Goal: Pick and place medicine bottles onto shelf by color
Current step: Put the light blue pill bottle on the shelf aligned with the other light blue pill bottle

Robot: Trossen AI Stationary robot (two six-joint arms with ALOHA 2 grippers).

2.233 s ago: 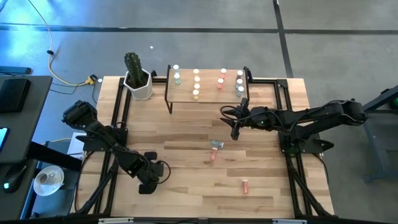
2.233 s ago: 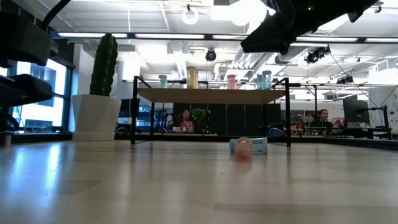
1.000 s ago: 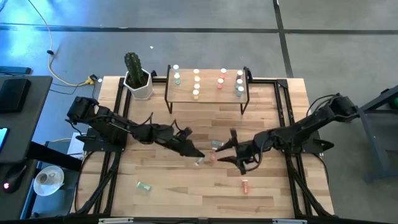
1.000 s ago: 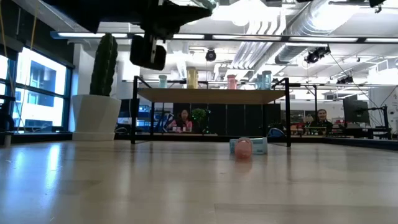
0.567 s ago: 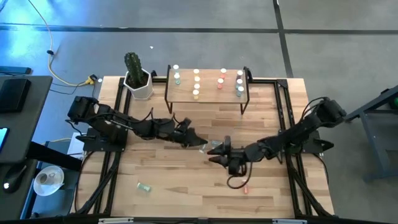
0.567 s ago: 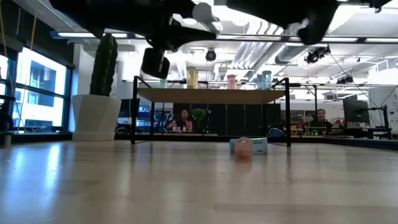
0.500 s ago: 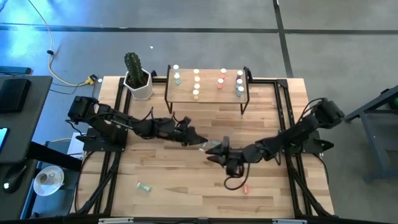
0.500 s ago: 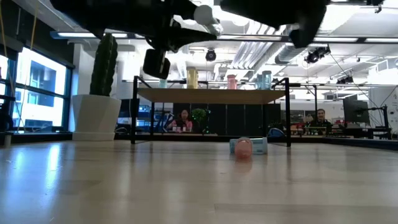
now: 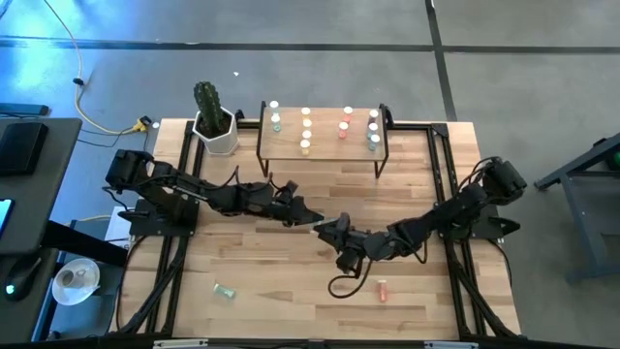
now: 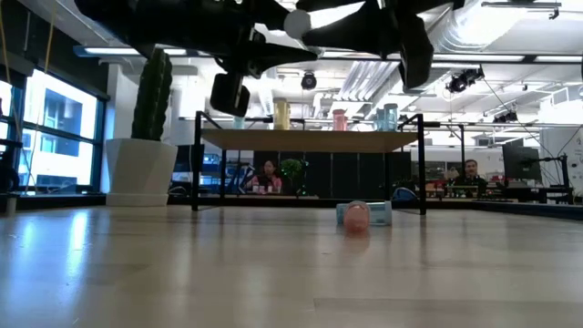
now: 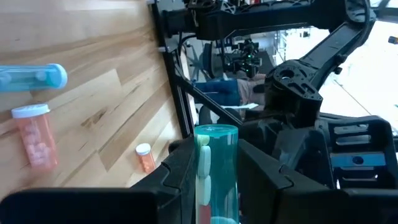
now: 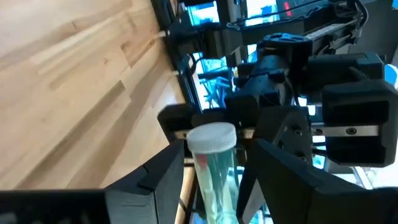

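My left gripper (image 9: 310,217) is shut on a teal bottle (image 11: 216,168) with a white cap (image 12: 211,138), held in the air over the table's middle. My right gripper (image 9: 327,228) faces it from the table's right. It is open, with its fingers on either side of the bottle's base end (image 11: 216,131). Whether they touch it, I cannot tell. The light-wood shelf (image 9: 323,139) at the far edge carries several bottles in rows. A pink bottle (image 9: 382,290) and a green bottle (image 9: 225,289) lie on the table. My left gripper pinches the teal bottle between its two fingers (image 11: 177,177), close to the cap end (image 12: 214,149). The fingers come about level from the table's left and lie along the bottle. The bottle sticks out past the fingertips, base first, toward the right gripper, clear of the table.
A white pot with a cactus (image 9: 215,124) stands left of the shelf. A pale blue bottle (image 11: 31,78) and a pink bottle (image 11: 34,140) lie on the table below the grippers, and both show in the low view (image 10: 357,216). Black frame rails run along the left and right edges.
My left gripper has carried the teal bottle up and a little toward the far edge, then held still. My right gripper has swung toward the table's left and closed in on the bottle until its fingers flank the base end.
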